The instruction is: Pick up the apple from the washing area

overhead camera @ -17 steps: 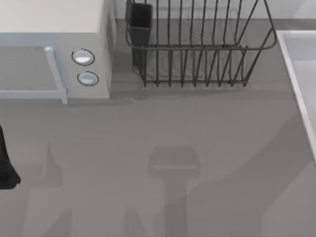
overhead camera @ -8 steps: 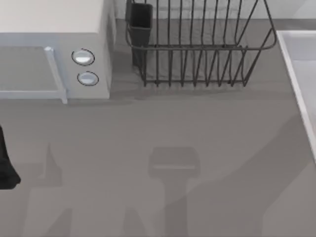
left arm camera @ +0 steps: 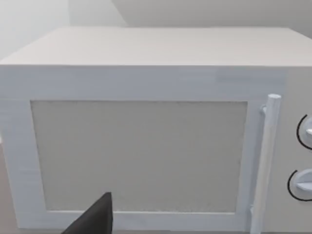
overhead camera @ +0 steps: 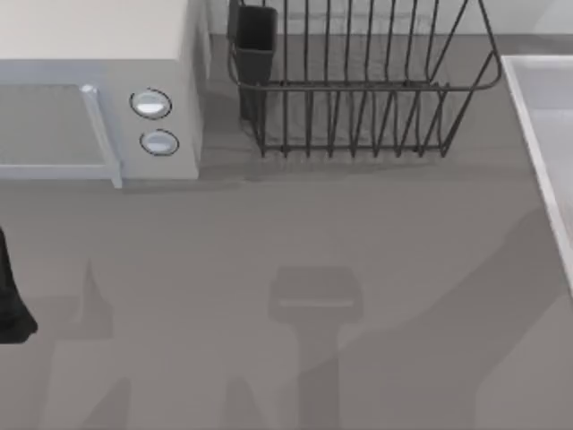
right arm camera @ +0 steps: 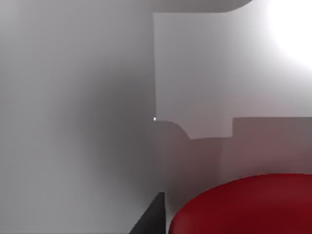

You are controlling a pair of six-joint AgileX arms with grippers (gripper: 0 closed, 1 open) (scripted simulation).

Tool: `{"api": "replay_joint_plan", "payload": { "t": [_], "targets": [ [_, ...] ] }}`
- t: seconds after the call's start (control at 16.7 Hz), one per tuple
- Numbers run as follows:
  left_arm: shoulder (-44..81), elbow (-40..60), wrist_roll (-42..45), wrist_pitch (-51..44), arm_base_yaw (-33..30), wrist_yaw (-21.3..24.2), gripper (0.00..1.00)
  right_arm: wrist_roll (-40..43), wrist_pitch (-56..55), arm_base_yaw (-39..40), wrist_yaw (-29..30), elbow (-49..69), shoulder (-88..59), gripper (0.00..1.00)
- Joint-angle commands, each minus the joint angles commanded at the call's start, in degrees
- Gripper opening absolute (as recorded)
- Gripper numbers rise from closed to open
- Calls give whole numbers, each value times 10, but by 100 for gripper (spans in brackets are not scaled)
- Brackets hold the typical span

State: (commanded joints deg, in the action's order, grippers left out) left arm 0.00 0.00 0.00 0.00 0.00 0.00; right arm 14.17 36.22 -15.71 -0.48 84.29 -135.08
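The apple (right arm camera: 243, 207) is glossy red and very close in the right wrist view, lying inside the washing area (right arm camera: 195, 73), whose pale grey walls rise around it. A dark edge of my right gripper (right arm camera: 152, 217) sits right beside the apple, down in the basin. In the top view the washing area's light raised rim (overhead camera: 537, 134) runs along the right edge. My left arm (overhead camera: 9, 296) is parked at the table's left edge. A dark part of my left gripper (left arm camera: 95, 219) points at the front of the white box.
A white box with two round knobs (overhead camera: 98, 90) stands at the back left. A black wire dish rack (overhead camera: 358, 81) with a dark cup (overhead camera: 257, 36) stands at the back middle. Grey tabletop (overhead camera: 313, 251) spreads in front of them, crossed by arm shadows.
The soft shadow on the right side of the table has shifted slightly. The left arm has stayed in place.
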Motion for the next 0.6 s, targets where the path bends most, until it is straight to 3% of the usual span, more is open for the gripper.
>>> {"api": "replay_joint_plan", "payload": {
  "t": [0.3,0.6],
  "targets": [
    [0,0,0,0,0,0,100,2,96,-2,0,85,16,0],
    [0,0,0,0,0,0,100,4,317,-3,-1,238,60,0]
  ]
}}
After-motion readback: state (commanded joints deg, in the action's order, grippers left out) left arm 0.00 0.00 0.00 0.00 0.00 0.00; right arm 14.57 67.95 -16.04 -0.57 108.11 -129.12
